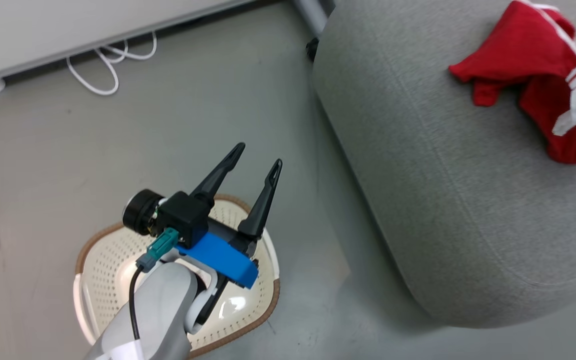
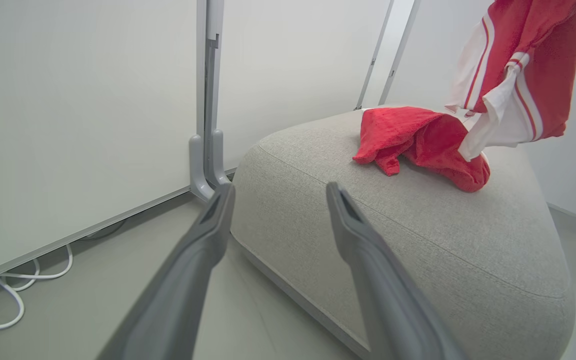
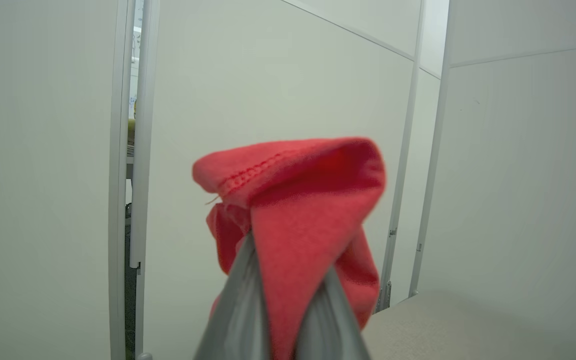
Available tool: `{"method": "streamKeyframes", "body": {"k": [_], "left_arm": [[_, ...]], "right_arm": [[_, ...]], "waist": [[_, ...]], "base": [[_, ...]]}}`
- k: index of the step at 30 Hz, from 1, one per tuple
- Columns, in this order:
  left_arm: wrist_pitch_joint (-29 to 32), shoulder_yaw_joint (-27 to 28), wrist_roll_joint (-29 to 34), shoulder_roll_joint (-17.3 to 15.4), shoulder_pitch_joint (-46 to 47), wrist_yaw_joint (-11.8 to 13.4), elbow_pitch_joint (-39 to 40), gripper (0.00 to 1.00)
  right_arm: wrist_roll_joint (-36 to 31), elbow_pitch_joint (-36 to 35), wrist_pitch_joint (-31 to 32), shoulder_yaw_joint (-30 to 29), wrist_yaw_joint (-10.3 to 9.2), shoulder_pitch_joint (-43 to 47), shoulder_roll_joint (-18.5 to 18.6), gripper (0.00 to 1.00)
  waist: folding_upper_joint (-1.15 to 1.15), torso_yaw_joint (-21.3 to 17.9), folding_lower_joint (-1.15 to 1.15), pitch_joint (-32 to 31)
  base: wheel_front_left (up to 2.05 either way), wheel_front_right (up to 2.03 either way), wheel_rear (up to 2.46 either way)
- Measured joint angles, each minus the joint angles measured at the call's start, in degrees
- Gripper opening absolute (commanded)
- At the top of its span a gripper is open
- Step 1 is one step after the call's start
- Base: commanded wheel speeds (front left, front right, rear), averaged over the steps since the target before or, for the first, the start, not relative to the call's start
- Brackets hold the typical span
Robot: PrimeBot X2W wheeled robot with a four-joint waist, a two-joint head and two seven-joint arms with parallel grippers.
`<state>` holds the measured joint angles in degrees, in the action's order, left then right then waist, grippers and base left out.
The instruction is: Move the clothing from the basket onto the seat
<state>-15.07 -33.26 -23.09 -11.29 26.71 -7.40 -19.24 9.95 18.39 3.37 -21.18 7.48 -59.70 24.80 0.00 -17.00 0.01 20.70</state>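
Looks like the drop-off step is what's in hand. Of the clothing, one crumpled garment point(image 1: 508, 55) is already laid on the seat point(image 1: 443, 200), up near its far edge and well away from the rounded edge by the floor. A hanging garment point(image 2: 518, 65) is held above the seat, close by the crumpled one. A fold of it is pinched tight between the pressed-together fingers of the right gripper point(image 3: 288, 260). The left gripper point(image 1: 259, 155) is parked over the basket point(image 1: 110, 260), fingers spread, nothing in them. No red can be made out in the part of the basket not covered by the arm, so this is probably the last piece, though the covered bit can't be checked.

Next move, as judged from here: the hanging garment should be lowered until some of it is resting on the seat, beside or on top of the crumpled one. Only then should the fingers be parted. If it's let go too near an edge, it could get dragged off by its own drape.

As for looks: bright red, soft and fuzzy, with a stitched hem that can be seen close up in the right wrist view. White stripes and a white panel are shown on the hanging one, which droops limp. The other is bunched in loose folds.
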Motion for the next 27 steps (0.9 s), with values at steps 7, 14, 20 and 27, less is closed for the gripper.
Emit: {"method": "streamKeyframes", "body": {"k": [7, 14, 20, 27], "left_arm": [[0.0, -0.2, 1.4, -1.5, 3.2, 0.0, 3.3, 1.0], [0.0, 0.6, 2.3, -3.3, 4.8, 0.0, 4.4, 1.0], [0.0, 1.2, 2.6, -3.3, 5.1, 0.0, 5.1, 1.0], [0.0, 1.2, 2.6, -3.3, 5.1, 0.0, 4.9, 1.0]], "right_arm": [[1.3, 5.5, -4.2, -5.1, 0.0, 1.4, 1.2, 0.0], [1.7, 13.0, -8.4, -7.5, 0.0, 3.8, -0.5, 0.0], [1.1, 19.6, -10.8, -8.7, 0.0, 4.7, -1.6, 0.0], [0.7, 23.7, -12.2, -8.5, 0.0, 4.6, -0.8, 0.0]], "waist": [[0.0, 3.8, 0.0, 6.8], [0.0, 7.0, 0.0, 13.2], [0.0, 9.0, 0.0, 15.6], [0.0, 9.5, 0.0, 15.0]], "base": [[0.0, 0.0, 0.0], [0.0, 0.0, 0.0], [0.0, 0.0, 0.0], [0.0, 0.0, 0.0]]}}
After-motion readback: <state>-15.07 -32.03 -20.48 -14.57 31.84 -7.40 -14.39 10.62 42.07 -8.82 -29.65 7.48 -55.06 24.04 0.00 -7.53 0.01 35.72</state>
